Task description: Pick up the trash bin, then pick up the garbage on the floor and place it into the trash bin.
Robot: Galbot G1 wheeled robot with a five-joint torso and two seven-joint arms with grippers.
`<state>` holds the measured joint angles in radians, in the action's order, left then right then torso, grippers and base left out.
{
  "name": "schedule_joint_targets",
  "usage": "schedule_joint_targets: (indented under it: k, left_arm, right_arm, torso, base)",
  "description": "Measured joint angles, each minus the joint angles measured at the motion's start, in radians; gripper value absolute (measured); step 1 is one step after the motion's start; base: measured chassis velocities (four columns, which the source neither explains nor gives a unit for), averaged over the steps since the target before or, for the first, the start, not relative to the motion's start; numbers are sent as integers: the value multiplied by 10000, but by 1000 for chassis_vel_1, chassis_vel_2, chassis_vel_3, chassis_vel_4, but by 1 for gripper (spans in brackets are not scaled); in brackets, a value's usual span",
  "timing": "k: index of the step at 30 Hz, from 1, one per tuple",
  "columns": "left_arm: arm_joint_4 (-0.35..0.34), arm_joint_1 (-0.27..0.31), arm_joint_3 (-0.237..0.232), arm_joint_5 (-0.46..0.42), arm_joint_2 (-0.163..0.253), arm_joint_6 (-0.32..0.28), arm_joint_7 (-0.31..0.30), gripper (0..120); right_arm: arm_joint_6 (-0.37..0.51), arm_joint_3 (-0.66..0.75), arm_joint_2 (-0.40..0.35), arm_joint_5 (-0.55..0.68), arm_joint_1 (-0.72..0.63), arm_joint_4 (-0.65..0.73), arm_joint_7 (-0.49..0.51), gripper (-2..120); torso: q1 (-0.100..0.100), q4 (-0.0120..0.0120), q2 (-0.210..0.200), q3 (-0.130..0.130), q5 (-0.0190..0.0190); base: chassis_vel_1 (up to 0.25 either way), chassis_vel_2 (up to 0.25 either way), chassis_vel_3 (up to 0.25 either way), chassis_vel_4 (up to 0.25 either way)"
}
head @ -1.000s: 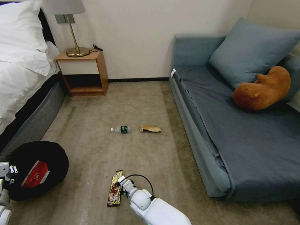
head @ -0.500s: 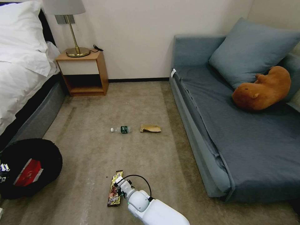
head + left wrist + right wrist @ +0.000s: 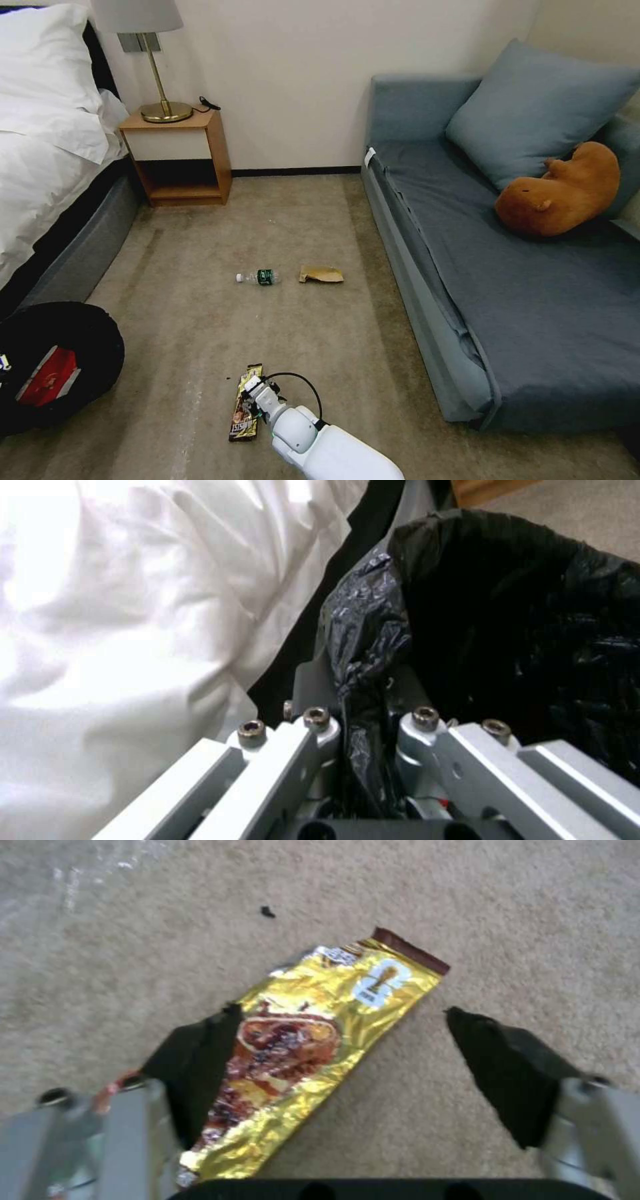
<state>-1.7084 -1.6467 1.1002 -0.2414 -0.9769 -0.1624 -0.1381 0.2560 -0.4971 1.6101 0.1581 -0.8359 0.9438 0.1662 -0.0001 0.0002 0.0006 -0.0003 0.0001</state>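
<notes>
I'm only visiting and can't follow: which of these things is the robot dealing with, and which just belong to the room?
Job: bin, red wrapper inside it, gold wrapper, bottle, paper bag.
Room: bed, lamp, nightstand, sofa, cushion, plush toy.

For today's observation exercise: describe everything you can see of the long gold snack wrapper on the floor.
The gold snack wrapper is a long, flat, crinkled foil pack, shiny gold with a red-brown food picture, a white emblem and a dark brown sealed end. It lies on the beige carpet, near the robot. The right gripper hangs over it, open, one dark finger overlapping its edge, the other beside it.
</notes>
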Motion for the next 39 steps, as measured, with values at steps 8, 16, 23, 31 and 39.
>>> schedule_joint_targets:
  k: [8, 16, 23, 31, 39]
  left_arm:
    - [-57, -51, -23, 76, -154, 18, 6, 5]
    - [-156, -64, -34, 141, -256, 19, 7, 5]
    - [-181, -54, -68, 202, -332, 17, 8, 5]
    - [-47, 215, -267, 208, -221, -22, -30, 5]
    - [11, 453, -553, 237, -171, -110, -76, 5]
  right_arm:
    - [-203, -56, -1, -237, 2, -34, -8, 100]
    - [-140, -309, -35, -273, 12, 48, 27, 99]
    - [-107, -310, -41, -314, 11, 82, 134, 99]
    - [322, -1185, -27, 886, 382, 631, 451, 99]
    - [832, -1804, -281, 2162, 1528, 1284, 627, 99]
  torso:
    - [0, -1, 0, 0, -2]
    - [0, -4, -8, 3, -5]
    - [1, -3, -9, 3, -3]
    - [2, 2, -17, 16, 9]
    - [2, -4, -15, 6, -11]
  base:
    - [0, 0, 0, 0]
    - [0, 0, 0, 0]
    - [0, 0, 0, 0]
    - [0, 0, 0, 0]
    - [0, 0, 0, 0]
